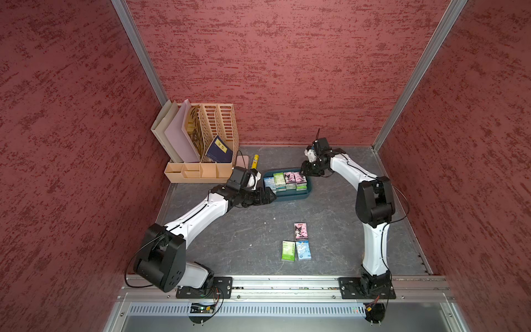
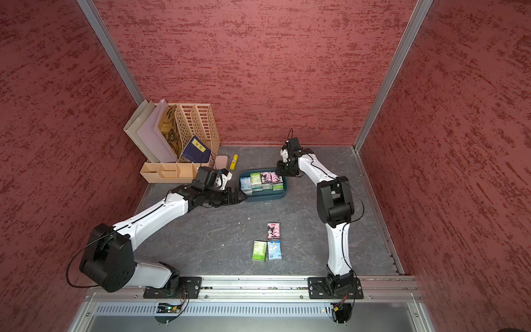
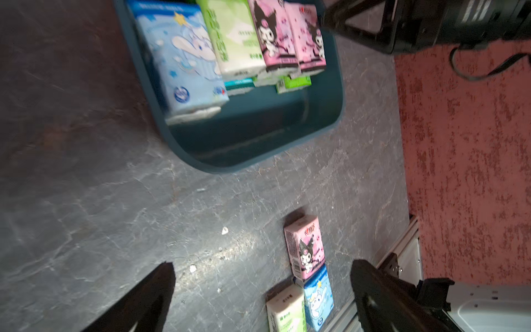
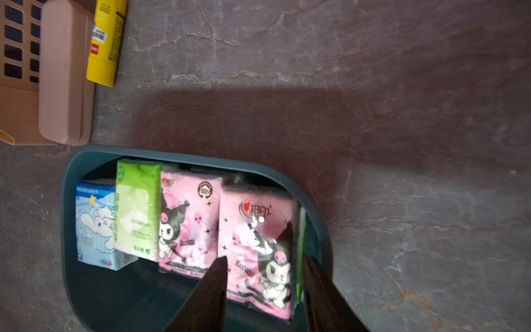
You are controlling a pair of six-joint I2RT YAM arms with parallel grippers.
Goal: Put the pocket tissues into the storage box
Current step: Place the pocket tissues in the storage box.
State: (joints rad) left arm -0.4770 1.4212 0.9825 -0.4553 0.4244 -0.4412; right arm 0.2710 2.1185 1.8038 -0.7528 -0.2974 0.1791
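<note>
The right tool hangs over the far right corner of the box. Its jaws are parted to either side of a pink tissue pack that lies flat inside at the end of the row. The pack does not look pinched, so this drop reads as all but done. The left tool is spread wide and empty by the box's near left corner. Inside the box, four packs show on top: blue, green and two pink. Edges of more show beneath them, too hidden to count. Three packs are left on the open bench, well apart from the box: a pink one, and just in front of it a green one and a blue one side by side. The job looks well past halfway.
</note>
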